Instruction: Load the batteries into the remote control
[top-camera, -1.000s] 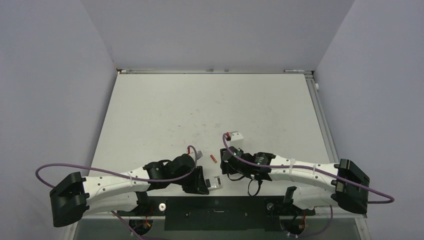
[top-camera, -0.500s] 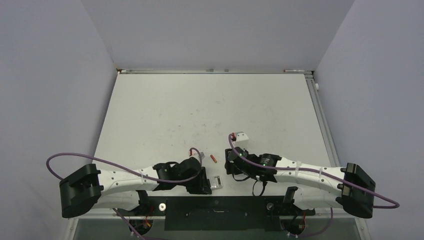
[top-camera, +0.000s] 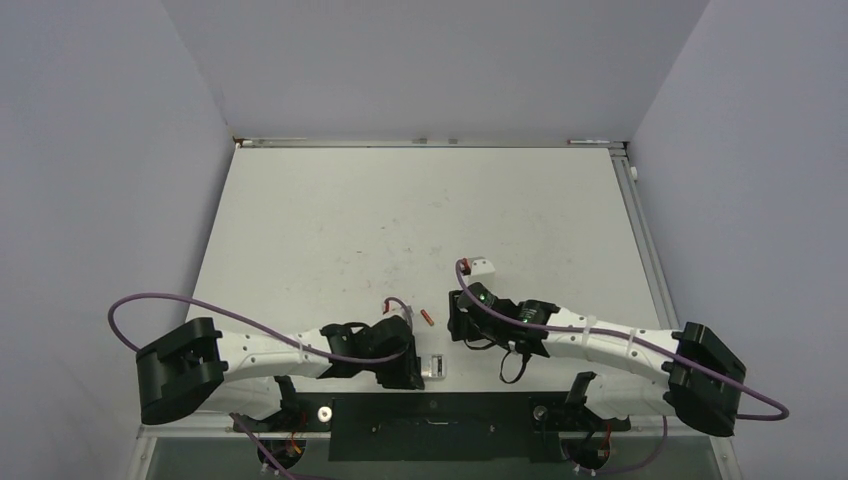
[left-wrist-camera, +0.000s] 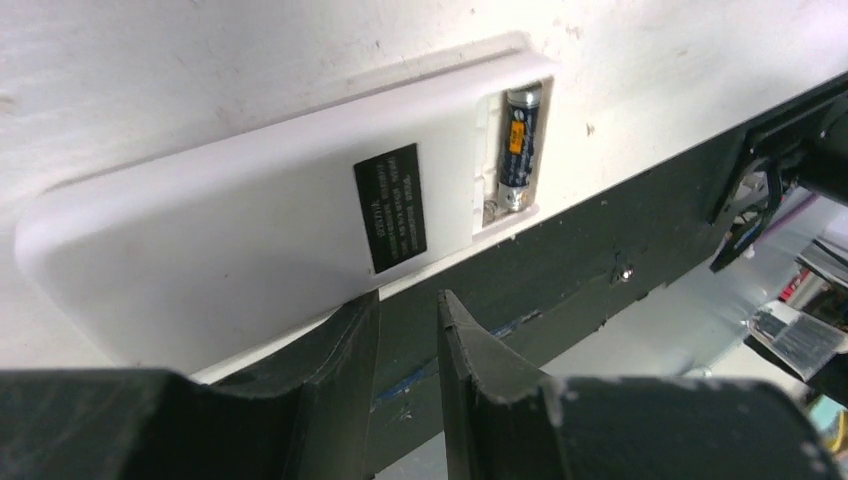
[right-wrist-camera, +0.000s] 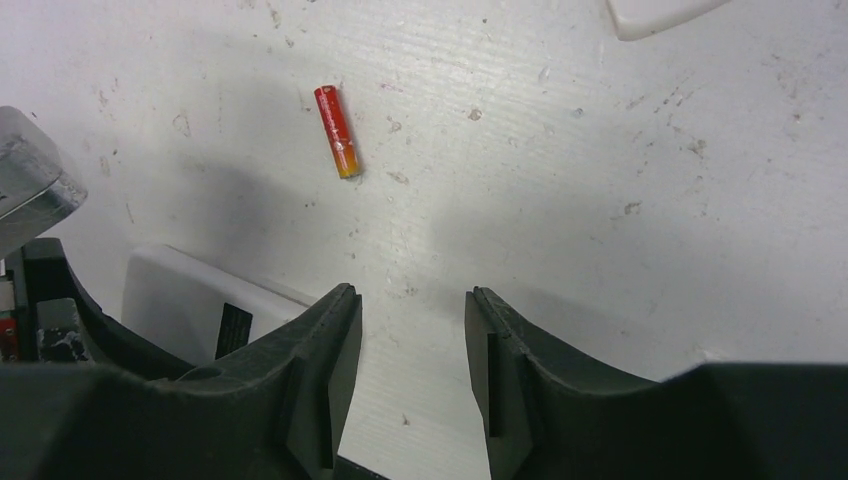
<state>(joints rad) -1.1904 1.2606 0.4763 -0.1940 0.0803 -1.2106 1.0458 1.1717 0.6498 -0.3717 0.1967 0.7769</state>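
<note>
My left claw (left-wrist-camera: 405, 335) sits at the bottom of its wrist view. Its fingers are drawn to a narrow gap with nothing between them, just at the near edge of the remote control (left-wrist-camera: 230, 240). The remote lies back-up at the table's near edge. In its open compartment, upper right of that frame, the dark battery (left-wrist-camera: 521, 150) is already seated; I cannot make out the slot beside it.

My right claw (right-wrist-camera: 412, 330) hangs spread and empty. The red battery (right-wrist-camera: 336, 132) lies loose on the table (right-wrist-camera: 600, 200), up and left of the claw and apart from the remote. I judge it light, stiff, smooth and apt to roll, so I would pinch across the middle of its barrel. Farthest, at the upper right edge, lies a small white piece (right-wrist-camera: 655, 12), likely the compartment cover.
</note>
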